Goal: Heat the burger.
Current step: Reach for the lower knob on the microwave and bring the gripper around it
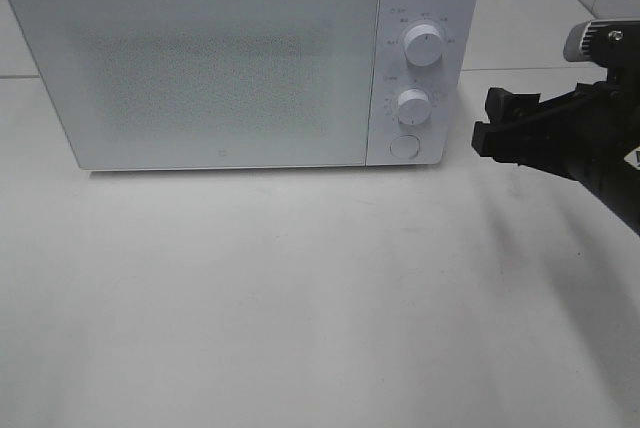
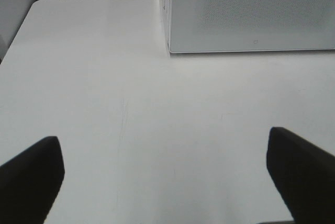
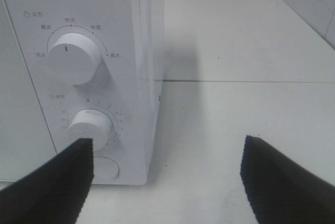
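In the high exterior view, the right gripper is seen at the right edge with its jaws parted and nothing between them. It is held above the table, level with and just beside the control panel of a white microwave oven. The oven's door is shut. On the panel an upper knob, a lower knob and a round button are stacked. The left gripper is not shown here.

In the left wrist view, the left gripper is seen spread wide and empty over bare table, with a lower corner of the oven ahead of it.

In the right wrist view, the parted jaws are aimed at the panel, and the lower knob is seen close by one fingertip.

The burger is shown in no view. It is probably behind the frosted door, so its facing and long axis cannot be told.

The step in hand is judged to be setting the controls. For the next move, the right jaws would need to be centred on a knob, closed on it and turned.
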